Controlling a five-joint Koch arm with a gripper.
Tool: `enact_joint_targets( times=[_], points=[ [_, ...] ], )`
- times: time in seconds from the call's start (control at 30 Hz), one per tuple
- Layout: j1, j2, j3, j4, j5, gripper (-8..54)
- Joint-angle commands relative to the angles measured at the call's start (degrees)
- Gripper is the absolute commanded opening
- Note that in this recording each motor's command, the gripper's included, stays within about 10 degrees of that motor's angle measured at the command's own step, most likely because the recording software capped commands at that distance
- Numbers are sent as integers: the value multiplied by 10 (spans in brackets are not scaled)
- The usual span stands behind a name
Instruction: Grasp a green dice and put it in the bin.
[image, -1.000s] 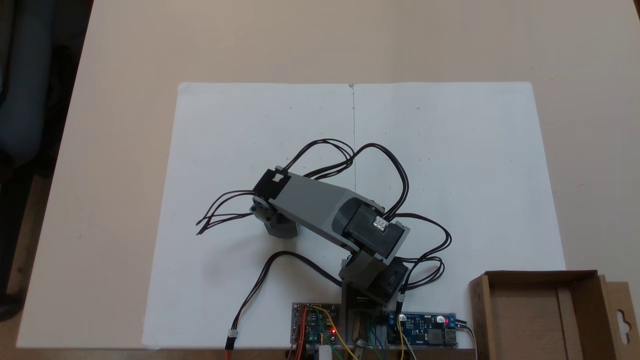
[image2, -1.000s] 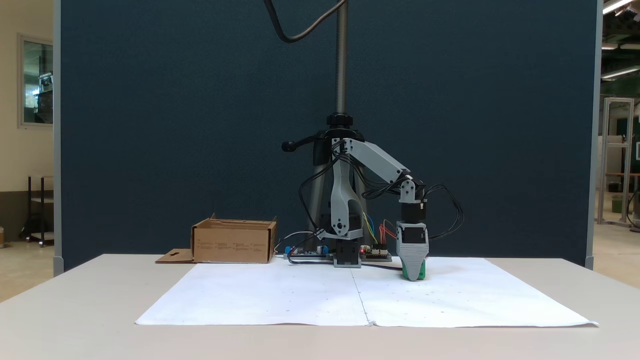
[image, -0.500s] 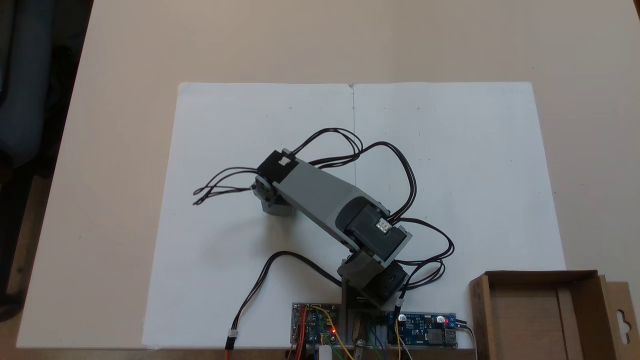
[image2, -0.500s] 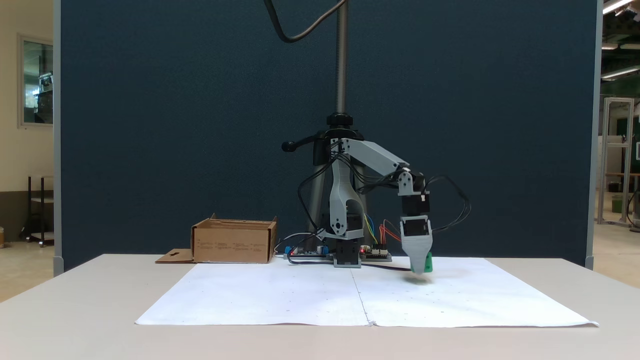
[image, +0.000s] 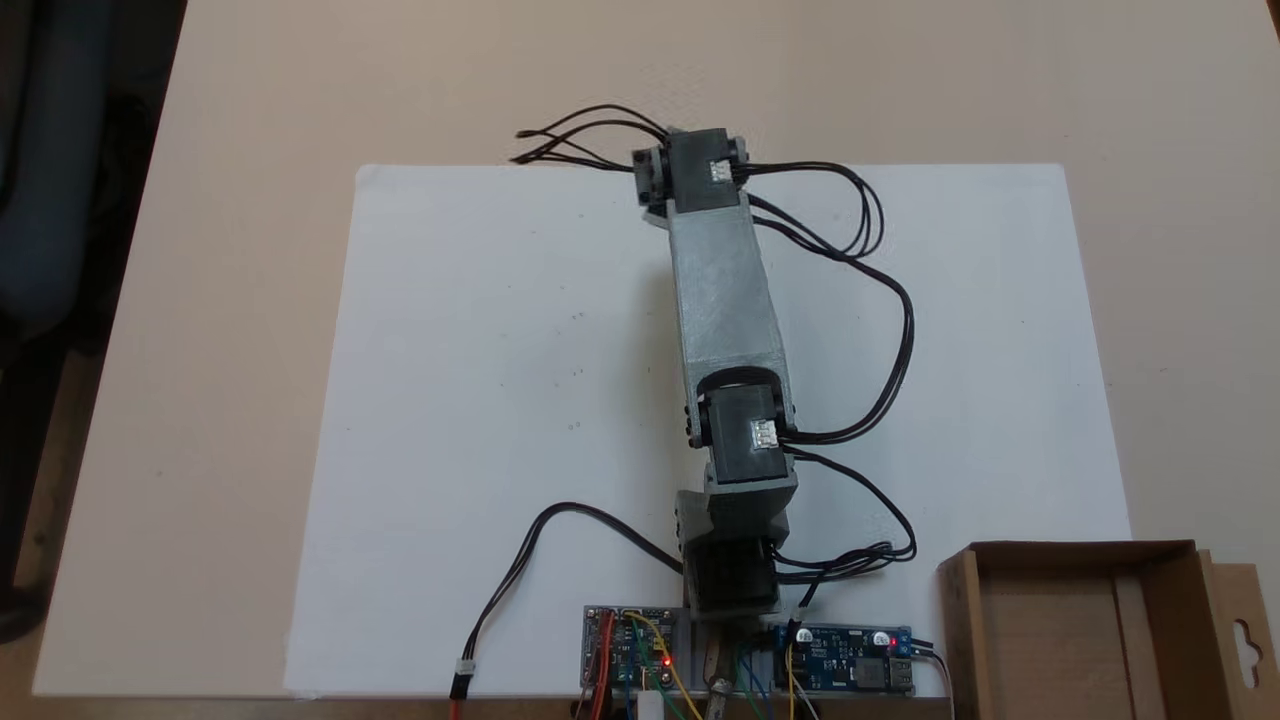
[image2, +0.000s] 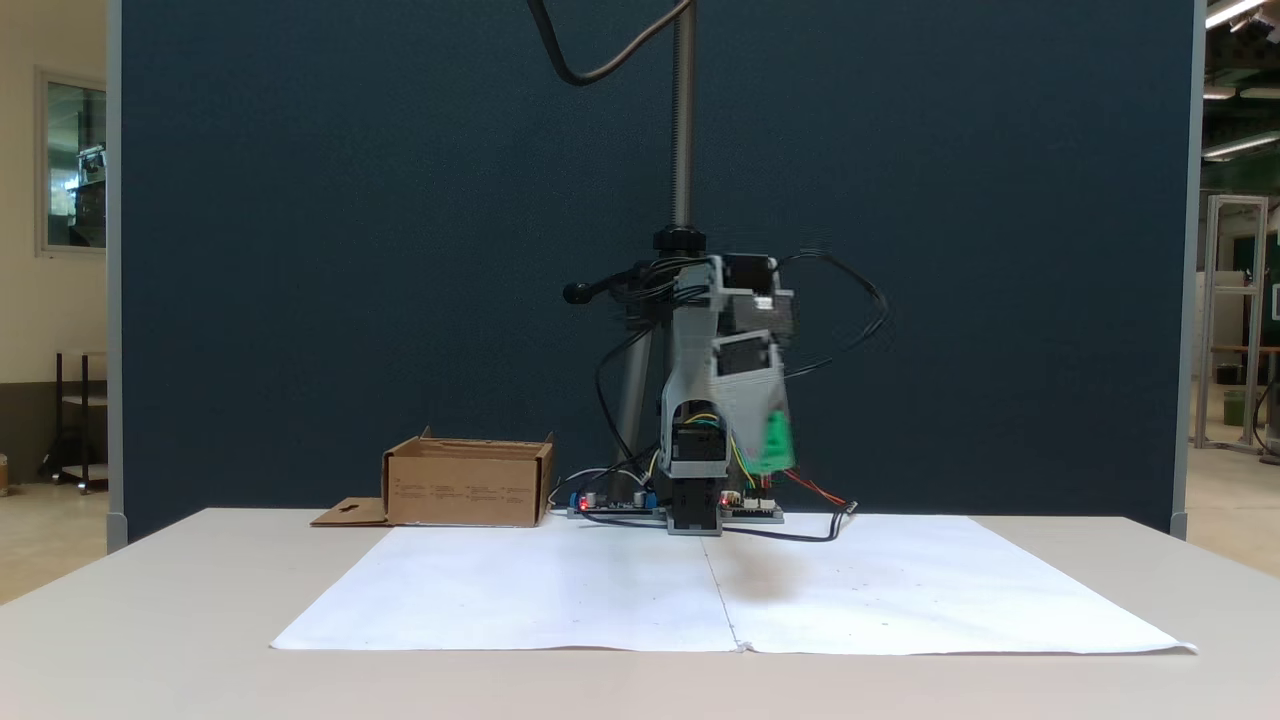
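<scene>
Gripping the green dice, the hand hangs raised well clear of the white paper in the fixed view from the front, its grey jaws pointing downward and blurred by motion. The dice shows as a bright green smear at the lower tip of the hand, on the side toward the right of that view, pinched against the grey jaw beside it; its pips cannot be made out. Nearest the front camera lies the pale table, with the paper spread over its middle and a faint shadow on the sheet below the hand. Behind the hand stands the arm's base, flanked by circuit boards with small lit lamps and loose coloured wires. In the fixed view from above, the arm stretches straight from its base toward the far edge of the paper, black cables looping off to the right of that view. The bin sits on the table left of the base in the front view, well apart from the hand, its flap lying flat beside it. From above, the bin lies open at the lower right corner.
</scene>
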Motion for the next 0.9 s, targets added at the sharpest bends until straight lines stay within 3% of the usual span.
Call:
enact_joint_targets(
  times=[0.0, 0.27, 0.87],
  points=[
    [61, 18, -40, 18, -75, 118],
    [410, 17, -241, 240, -211, 118],
    [925, -3, -245, 324, -328, 118]
  ],
)
